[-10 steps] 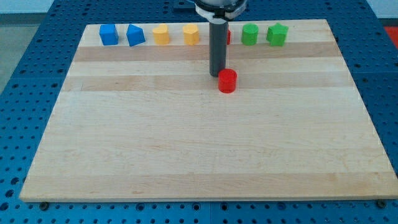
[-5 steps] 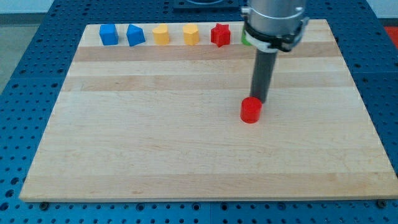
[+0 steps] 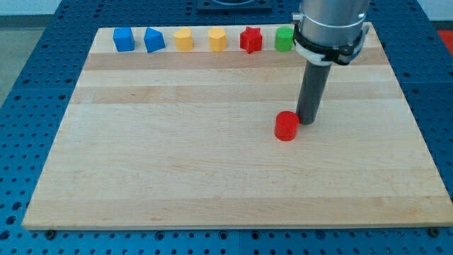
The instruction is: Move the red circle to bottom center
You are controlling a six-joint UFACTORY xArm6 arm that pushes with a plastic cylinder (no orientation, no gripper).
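Near the middle of the pale wooden surface (image 3: 212,177), a little toward the view's right, sits the red circle (image 3: 286,126), a short red cylindrical block standing on its flat end, well apart from the bottom edge of the board. Just beside it, at its upper right in the view, my tip (image 3: 307,122) rests at board height, close against the block's edge; whether the two actually touch I cannot tell. The end effector is only a straight dark rod with nothing to open or close, and it grips nothing. Farther back, along the view's top edge, a row of small blocks stands in line: from the view's left, a blue cube (image 3: 124,39), a blue block with a slanted top (image 3: 153,40), a yellow rounded block (image 3: 184,39), a yellow hexagonal block (image 3: 217,39), a red star (image 3: 250,39) and a green block (image 3: 284,39) partly hidden behind the arm's grey housing (image 3: 331,28)
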